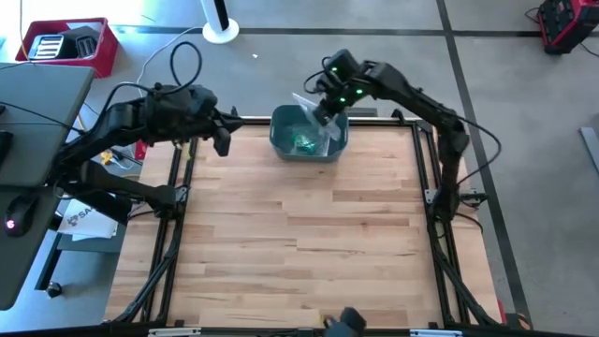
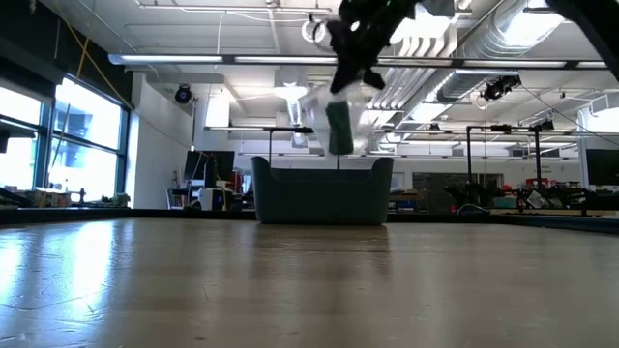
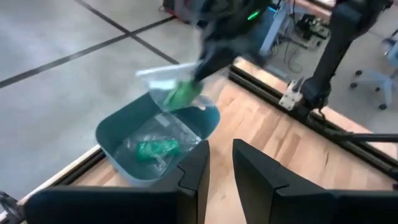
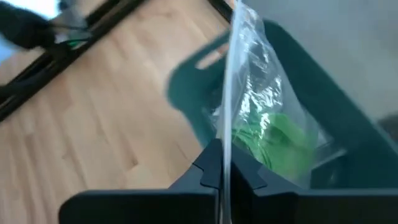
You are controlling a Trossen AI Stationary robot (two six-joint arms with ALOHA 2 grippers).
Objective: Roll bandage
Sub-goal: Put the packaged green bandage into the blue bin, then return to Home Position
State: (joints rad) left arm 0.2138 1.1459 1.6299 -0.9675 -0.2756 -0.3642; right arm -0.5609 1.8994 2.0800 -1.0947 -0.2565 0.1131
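Right hand [image 1: 324, 114] pinching clear bag [image 4: 261, 118] of green bandage [image 4: 283, 146], hanging lengthwise above teal bin [image 1: 281, 140] at worktop's [image 1: 299, 243] far edge. Second bag [image 3: 155, 148] inside. Left hand [image 3: 219, 163] slightly parted, near, empty.

Daylight is pouring through tall windows [image 2: 58, 145] along one side of a large workshop, where white ducts and pipes [image 2: 484, 43] are running under the ceiling. Grey floor [image 1: 281, 14] crossed by dark lines is surrounding the table, and a red crate [image 1: 70, 44] is sitting on it.
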